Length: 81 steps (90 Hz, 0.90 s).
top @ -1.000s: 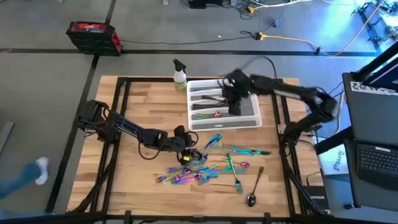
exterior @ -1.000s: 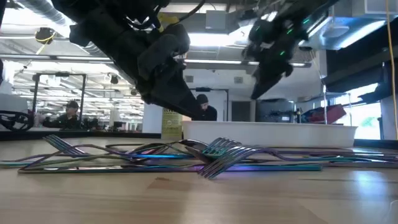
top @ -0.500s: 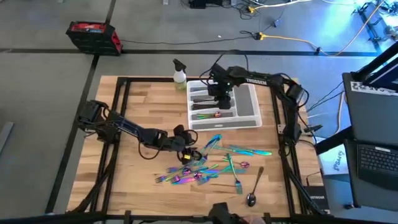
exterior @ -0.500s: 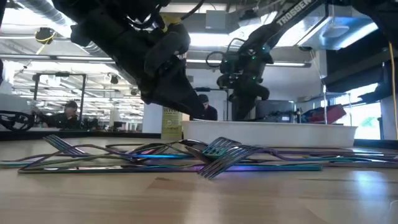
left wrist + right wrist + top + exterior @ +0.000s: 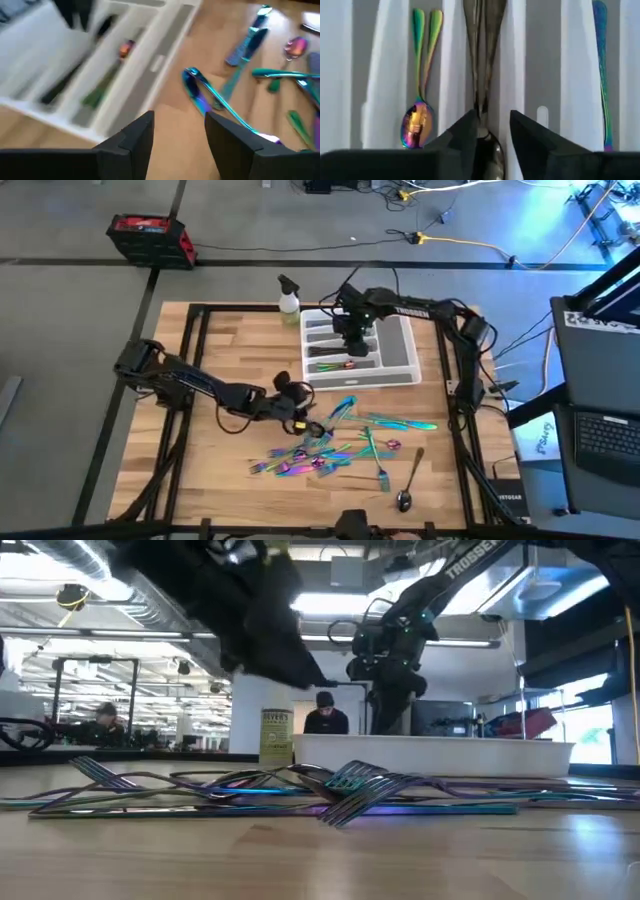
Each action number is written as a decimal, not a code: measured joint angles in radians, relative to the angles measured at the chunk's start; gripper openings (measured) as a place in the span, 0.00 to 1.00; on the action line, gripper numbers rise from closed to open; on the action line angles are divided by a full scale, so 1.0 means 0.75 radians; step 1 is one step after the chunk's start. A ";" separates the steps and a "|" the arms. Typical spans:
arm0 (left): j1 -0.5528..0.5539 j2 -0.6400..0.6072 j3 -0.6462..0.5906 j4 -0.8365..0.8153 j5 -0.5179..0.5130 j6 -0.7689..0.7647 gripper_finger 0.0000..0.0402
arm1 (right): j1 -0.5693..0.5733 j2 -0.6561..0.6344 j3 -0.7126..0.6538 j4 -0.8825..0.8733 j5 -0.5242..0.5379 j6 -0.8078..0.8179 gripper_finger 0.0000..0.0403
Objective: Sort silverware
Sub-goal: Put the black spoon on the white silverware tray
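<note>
White compartmented plastic tray [image 5: 405,360] sits at 1 o'clock on the wooden table [image 5: 230,340]; small yellowish spray bottle [image 5: 289,298] at 12 o'clock.

left gripper [image 5: 300,420] fingers parted, held low; right gripper [image 5: 352,348] fingers parted, pointing down.

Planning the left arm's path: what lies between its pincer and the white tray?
Bare wooden table, seen in the high view, separates the left pincer from the white compartmented plastic tray.

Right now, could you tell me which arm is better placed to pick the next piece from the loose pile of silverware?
Left. The left gripper hangs open beside the silverware pile, holding nothing. The right gripper is down in the white tray, far from the pile.
</note>
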 joint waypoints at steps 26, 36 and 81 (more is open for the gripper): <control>-0.025 0.015 -0.012 -0.389 0.205 0.218 0.40 | 0.114 -0.185 0.000 0.030 -0.253 0.136 0.29; -0.017 0.084 -0.015 -0.364 0.284 0.347 0.40 | 0.164 -0.259 0.001 0.050 -0.324 0.205 0.29; 0.008 0.175 -0.014 -0.222 0.170 0.451 0.40 | 0.295 -0.315 -0.039 -0.101 -0.476 0.382 0.29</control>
